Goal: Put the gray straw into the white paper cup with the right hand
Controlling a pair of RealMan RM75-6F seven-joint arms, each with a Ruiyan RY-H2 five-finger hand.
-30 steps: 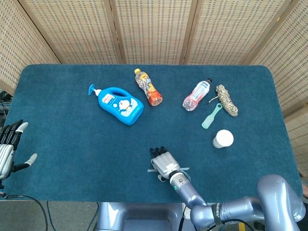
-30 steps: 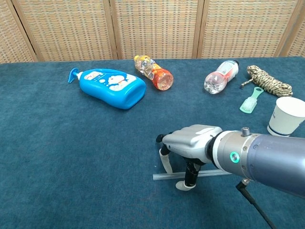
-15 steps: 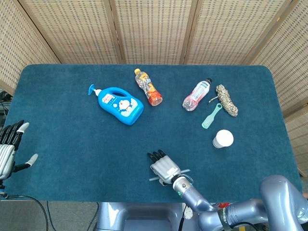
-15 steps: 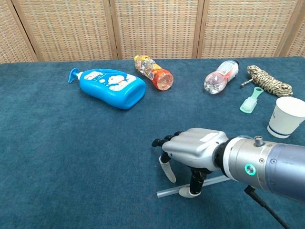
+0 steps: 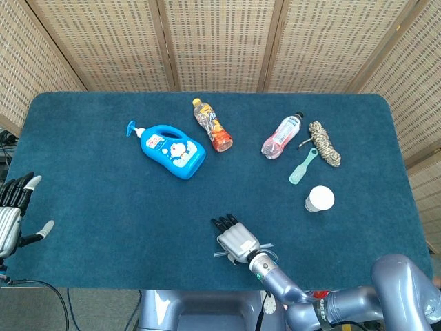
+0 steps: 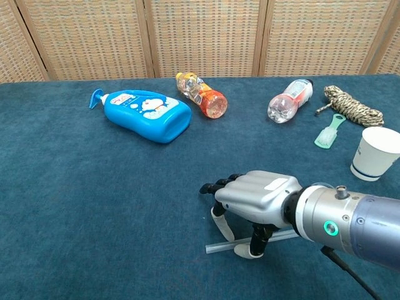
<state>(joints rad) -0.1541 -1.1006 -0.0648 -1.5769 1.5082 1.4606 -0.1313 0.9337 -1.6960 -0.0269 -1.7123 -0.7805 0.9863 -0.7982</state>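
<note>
The gray straw [image 6: 219,247] lies on the blue tabletop near its front edge, its left end a little nearer the front, also seen in the head view [image 5: 267,245]. My right hand [image 6: 256,200] [image 5: 236,239] sits palm-down over it. A finger touches down behind the straw and the thumb in front, pinching it against the cloth. The white paper cup [image 6: 377,153] [image 5: 320,199] stands upright to the right, well apart from the hand. My left hand [image 5: 14,214] hangs off the table's left edge with fingers spread, holding nothing.
Along the back lie a blue pump bottle [image 5: 167,149], an orange drink bottle [image 5: 212,126], a clear bottle with a pink label [image 5: 281,136], a coiled rope [image 5: 324,143] and a green brush [image 5: 303,165]. The brush lies just behind the cup.
The right hand has shifted only slightly. The straw went with it and turned from level to slanted, left end nearer the front. The left hand stayed put.
</note>
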